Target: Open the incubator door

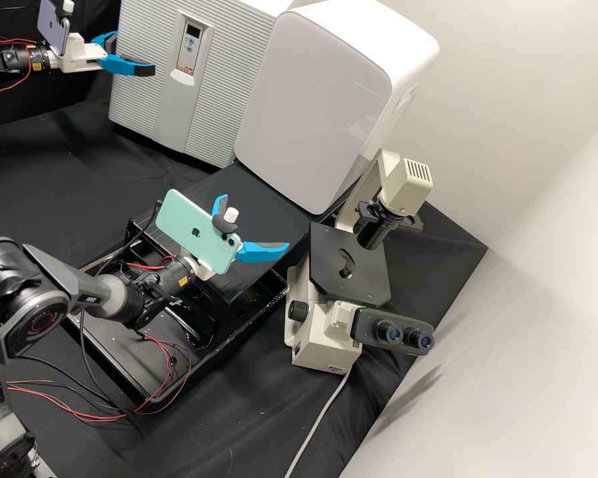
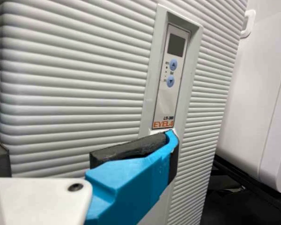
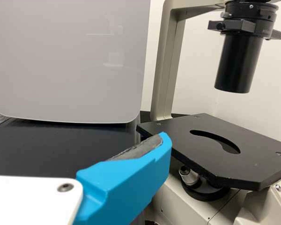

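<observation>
"Closest in the high view are the dark grey joints of the right arm [image 1: 40, 318]. How does the right gripper [image 1: 256, 221] stand?"

"Blue fingers spread wide, near the microscope [image 1: 345, 272]. A green phone [image 1: 191, 229] is mounted just behind them."

"And the left gripper [image 1: 136, 52]?"

"Wide as well, at the front of the incubator [image 1: 136, 99], by one side edge. Whether it touches, I can't tell."

"Where's the incubator, exactly?"

"Toward the back of the bench, beside a big white box [image 1: 305, 99]. It's the ribbed one, with a control panel [image 2: 172, 77] down the middle of its door [image 2: 75, 75]."

"Door open?"

"Looks closed to me, flush with the cabinet in the high view. There's a purple phone [image 1: 52, 30] mounted on the left arm [image 1: 10, 58], too."
</observation>
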You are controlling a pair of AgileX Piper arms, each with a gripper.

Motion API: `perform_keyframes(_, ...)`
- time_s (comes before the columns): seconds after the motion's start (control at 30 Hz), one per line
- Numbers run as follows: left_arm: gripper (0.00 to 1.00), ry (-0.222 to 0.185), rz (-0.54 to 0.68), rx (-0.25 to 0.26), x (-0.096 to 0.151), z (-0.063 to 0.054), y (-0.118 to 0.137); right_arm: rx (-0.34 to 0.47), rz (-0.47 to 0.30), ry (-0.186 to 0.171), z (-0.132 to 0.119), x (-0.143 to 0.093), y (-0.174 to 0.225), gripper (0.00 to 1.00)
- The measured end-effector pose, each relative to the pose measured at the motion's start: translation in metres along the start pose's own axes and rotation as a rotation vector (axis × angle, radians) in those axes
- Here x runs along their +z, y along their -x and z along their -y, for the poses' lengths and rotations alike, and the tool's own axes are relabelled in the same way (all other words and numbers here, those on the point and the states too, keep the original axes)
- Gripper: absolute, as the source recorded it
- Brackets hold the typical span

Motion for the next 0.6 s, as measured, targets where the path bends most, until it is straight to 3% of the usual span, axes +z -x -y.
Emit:
perform_keyframes(0.17, 1.00, -0.002, -0.006, -0.004, 0.0028, -0.0022, 0.0012, 0.000, 0.000, 0.000, 0.0000, 0.0000, 0.0000, 1.00)
perform_keyframes(0.2, 0.00, -0.002, -0.008, -0.005, 0.0026, -0.0021, 0.0012, 0.000, 0.000, 0.000, 0.0000, 0.0000, 0.0000, 1.00)
perform_keyframes(0.6, 0.00, -0.017, -0.012, -0.011, 0.0036, 0.0005, 0.0031, 0.000, 0.000, 0.000, 0.0000, 0.0000, 0.0000, 1.00)
